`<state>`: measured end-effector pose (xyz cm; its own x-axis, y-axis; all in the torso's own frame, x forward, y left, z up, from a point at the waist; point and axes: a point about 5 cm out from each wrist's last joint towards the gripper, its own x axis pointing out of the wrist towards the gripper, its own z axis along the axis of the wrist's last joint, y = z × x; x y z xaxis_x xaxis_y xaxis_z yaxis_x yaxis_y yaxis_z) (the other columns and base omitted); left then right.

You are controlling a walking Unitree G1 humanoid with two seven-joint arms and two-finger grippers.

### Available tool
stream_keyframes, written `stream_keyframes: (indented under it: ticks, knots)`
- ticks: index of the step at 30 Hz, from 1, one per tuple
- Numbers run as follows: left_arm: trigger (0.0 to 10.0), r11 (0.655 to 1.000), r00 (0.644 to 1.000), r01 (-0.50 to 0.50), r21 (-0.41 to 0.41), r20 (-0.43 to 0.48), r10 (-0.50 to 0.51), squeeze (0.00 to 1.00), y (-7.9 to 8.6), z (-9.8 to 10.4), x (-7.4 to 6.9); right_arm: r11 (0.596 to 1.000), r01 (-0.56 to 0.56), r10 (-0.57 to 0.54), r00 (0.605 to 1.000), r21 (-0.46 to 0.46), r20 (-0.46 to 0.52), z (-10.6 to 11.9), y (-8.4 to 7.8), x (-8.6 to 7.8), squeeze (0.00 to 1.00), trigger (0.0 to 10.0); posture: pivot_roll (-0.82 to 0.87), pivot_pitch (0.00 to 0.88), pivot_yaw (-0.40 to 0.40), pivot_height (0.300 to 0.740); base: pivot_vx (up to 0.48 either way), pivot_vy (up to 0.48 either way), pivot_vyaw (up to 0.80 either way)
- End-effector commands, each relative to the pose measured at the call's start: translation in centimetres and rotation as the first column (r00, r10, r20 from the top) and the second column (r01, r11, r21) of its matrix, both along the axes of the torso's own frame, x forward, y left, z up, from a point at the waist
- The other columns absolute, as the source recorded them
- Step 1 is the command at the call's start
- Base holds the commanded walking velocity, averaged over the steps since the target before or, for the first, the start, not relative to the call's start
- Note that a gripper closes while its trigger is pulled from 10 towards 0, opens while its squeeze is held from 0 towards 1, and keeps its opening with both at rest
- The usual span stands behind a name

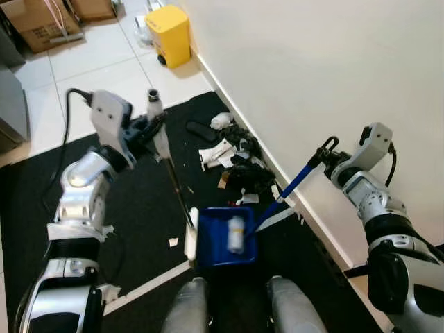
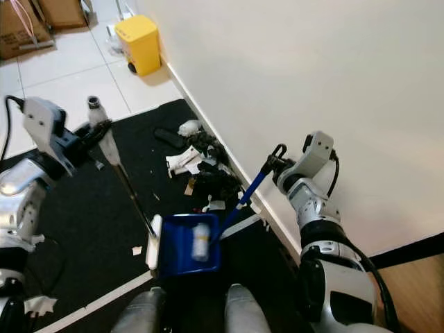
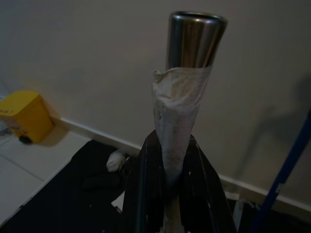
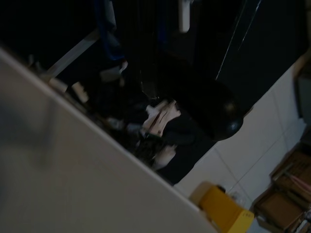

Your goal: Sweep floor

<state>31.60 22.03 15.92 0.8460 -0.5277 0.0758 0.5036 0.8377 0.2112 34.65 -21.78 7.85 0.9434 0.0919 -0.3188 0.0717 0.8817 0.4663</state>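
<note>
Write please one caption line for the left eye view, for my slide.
Left gripper holds the broom handle, right gripper the blue dustpan with a small bottle inside, beside litter along the wall.

Head stereo pair looks steeply down from the head at the black mat (image 1: pixel 139 208), wall (image 1: pixel 319 83) running 12 to 5 o'clock; both eyes share the blue dustpan (image 1: pixel 222 239) and litter pile (image 1: pixel 239 163). Left wrist cam sits close behind the broom handle (image 3: pixel 182 111), facing the wall. Right wrist cam looks down along the wall at the same litter and the yellow bin (image 4: pixel 221 211).
</note>
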Motion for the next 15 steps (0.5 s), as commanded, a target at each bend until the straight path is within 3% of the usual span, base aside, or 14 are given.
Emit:
stream_keyframes:
  ticks: [1,10,15]
  knots:
    - [10.0,0.999,0.998,0.05,-0.001,0.028,-0.05,0.0,-1.1,0.6,-0.4,0.999,-0.015,0.017,0.997,-0.029,0.077,1.5,-0.1,0.6,0.0,10.0,0.04,0.039,0.004,0.74,0.0,0.0,0.0]
    - [10.0,0.999,0.999,0.038,0.027,0.016,-0.038,0.0,-1.2,-0.2,-0.9,0.997,-0.013,0.022,0.993,-0.076,0.112,2.1,-0.3,0.8,0.0,10.0,0.04,0.044,0.004,0.74,0.0,0.0,0.0]
    - [10.0,0.999,0.999,-0.024,0.049,0.036,0.022,0.0,-1.4,-0.5,-0.8,0.982,-0.086,0.098,0.993,-0.166,0.069,1.3,-0.2,0.3,0.0,10.0,0.04,0.048,0.005,0.74,0.0,0.0,0.0]
